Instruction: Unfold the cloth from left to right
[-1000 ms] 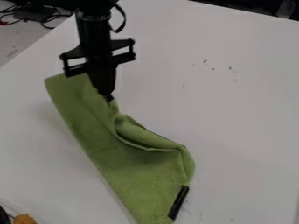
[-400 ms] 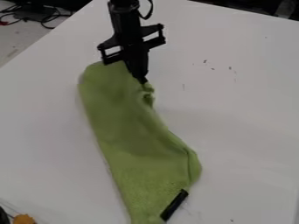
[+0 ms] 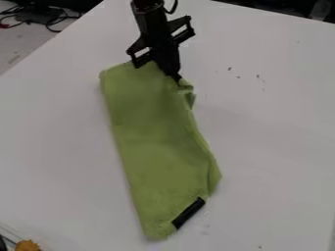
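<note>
The black gripper point(image 3: 177, 80) hangs over the upper middle of the table, shut on the top right corner of the green cloth point(image 3: 154, 142). Bunched material shows right beside its fingertips. From there the cloth runs down the table as a long strip, its right edge creased and folded over. A black strip point(image 3: 188, 213) lies along the cloth's lower right edge.
The white table point(image 3: 275, 132) has small dark marks at the upper right. An orange object point(image 3: 27, 245) sits in the bottom left corner, next to a dark item. Black cables point(image 3: 33, 17) lie beyond the table at the upper left.
The gripper has moved right and toward the top of the view, dragging the cloth's upper end along. The cloth's large middle fold has flattened out, and its lower end has shifted up.
</note>
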`<action>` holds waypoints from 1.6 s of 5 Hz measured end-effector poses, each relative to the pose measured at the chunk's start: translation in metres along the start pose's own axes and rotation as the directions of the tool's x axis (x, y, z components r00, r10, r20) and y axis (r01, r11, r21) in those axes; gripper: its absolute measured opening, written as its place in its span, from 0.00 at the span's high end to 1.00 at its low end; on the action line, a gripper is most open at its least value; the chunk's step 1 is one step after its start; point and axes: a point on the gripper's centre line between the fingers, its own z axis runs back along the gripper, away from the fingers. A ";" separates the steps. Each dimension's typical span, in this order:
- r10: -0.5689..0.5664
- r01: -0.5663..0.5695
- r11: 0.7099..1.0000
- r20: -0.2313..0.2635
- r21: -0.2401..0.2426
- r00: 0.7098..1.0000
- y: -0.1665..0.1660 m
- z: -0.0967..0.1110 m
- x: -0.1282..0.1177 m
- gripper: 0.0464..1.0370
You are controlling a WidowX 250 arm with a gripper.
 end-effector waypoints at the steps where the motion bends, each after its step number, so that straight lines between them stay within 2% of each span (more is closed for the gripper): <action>1: 0.035 -0.034 0.997 0.014 -0.063 0.999 -0.006 -0.018 0.014 0.98; 2: 0.080 -0.077 0.990 0.021 -0.117 0.997 -0.008 -0.037 0.018 0.94; 3: 0.033 -0.032 0.996 0.007 -0.078 0.999 -0.005 -0.047 0.023 0.77; 4: 0.021 -0.021 1.000 0.017 -0.001 1.000 -0.001 -0.044 0.024 0.50; 5: -0.021 0.021 0.999 0.022 0.028 1.000 -0.011 -0.036 0.023 0.19; 6: -0.032 0.032 0.999 0.020 0.035 0.999 -0.012 -0.034 0.023 0.03; 7: -0.049 0.047 0.999 0.068 0.025 0.996 -0.018 -0.007 0.025 0.03; 8: -0.101 0.104 0.991 -0.037 0.087 0.994 -0.005 0.002 0.012 0.04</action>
